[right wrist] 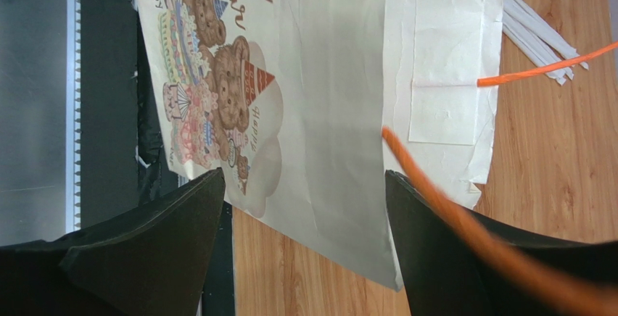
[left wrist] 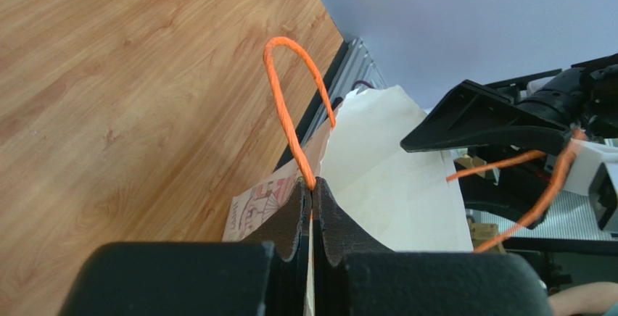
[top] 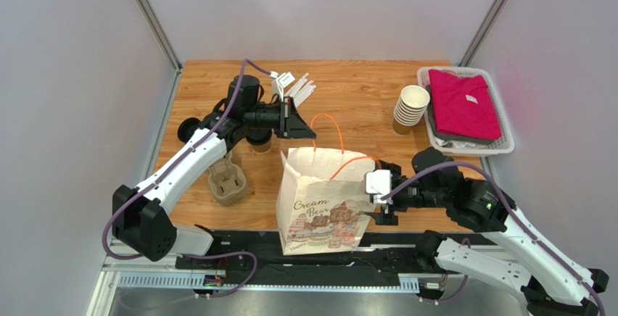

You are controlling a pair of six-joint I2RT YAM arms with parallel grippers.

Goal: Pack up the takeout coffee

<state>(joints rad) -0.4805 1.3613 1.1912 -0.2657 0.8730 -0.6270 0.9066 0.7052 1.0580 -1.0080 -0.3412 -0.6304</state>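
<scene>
- Sitting on the counter (top: pixel 348 84) under the left arm's wrist is the takeout coffee (top: pixel 262 144): black lid on, half hidden by the arm, and clearly not in the bag.
- Just on the near side of it lies the pulp cup tray (top: pixel 226 182), close to the cup but apart from it.
- Off to its right, at the counter's near edge, is the paper bag (top: pixel 319 200), with the bear print facing the overhead camera and the orange handles (top: pixel 328 122) arching above the mouth.
- The left claw (left wrist: pixel 312 185) is clenched hard on one orange handle, just above the bag's far rim.
- The right claw (right wrist: pixel 303 178) is released, its fingers spread wide either side of the printed wall and gripping nothing. A handle loop runs across in front of one finger.
- My read is that we're in the bag-opening step, with one handle held and the cup untouched.
- The next move calls for that free right claw either to take the near rim and spread the mouth, or to reach past the bag for the cup. That's a long way over, and the loose loop could snag.
- Further out at the far right are a stack of lidless cups (top: pixel 410 109) and a basket (top: pixel 500 146) holding a pink shirt (top: pixel 464 102).
</scene>
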